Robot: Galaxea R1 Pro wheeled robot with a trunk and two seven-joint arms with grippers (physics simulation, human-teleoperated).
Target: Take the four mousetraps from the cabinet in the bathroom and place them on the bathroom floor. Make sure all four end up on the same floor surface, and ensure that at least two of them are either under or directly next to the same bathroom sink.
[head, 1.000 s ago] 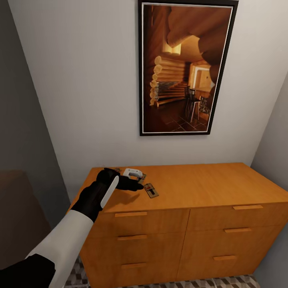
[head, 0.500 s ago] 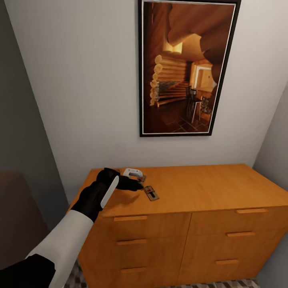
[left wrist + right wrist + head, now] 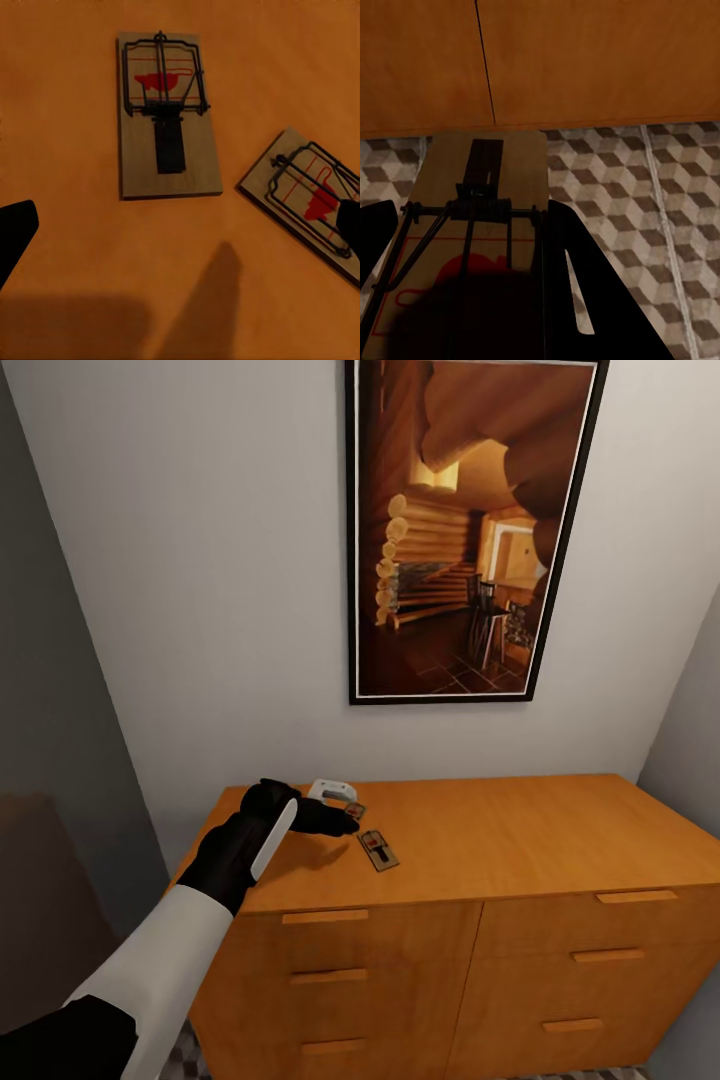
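Observation:
Two mousetraps lie flat on the orange-brown cabinet (image 3: 500, 830) top: one mousetrap (image 3: 378, 850) lies in the open, the other mousetrap (image 3: 353, 810) sits just beyond my left fingertips. In the left wrist view both mousetraps (image 3: 166, 112) (image 3: 311, 199) show below my left gripper (image 3: 182, 232), which hovers open above the wood with nothing between its fingers. My left gripper (image 3: 335, 818) reaches over the cabinet's left end. My right gripper (image 3: 471, 217) is shut on a third mousetrap (image 3: 484, 187), held low in front of the cabinet front (image 3: 585, 60) above the cube-patterned bathroom floor (image 3: 660, 195).
A framed picture (image 3: 465, 530) of a log cabin interior hangs on the white wall above the cabinet. Grey walls close in on both sides. The drawer fronts carry slim bar handles (image 3: 325, 916). A strip of floor tiles shows at the cabinet's foot.
The whole head view has shifted, so the cabinet sits lower in the picture: the camera moved. My left gripper still hovers open over the two mousetraps.

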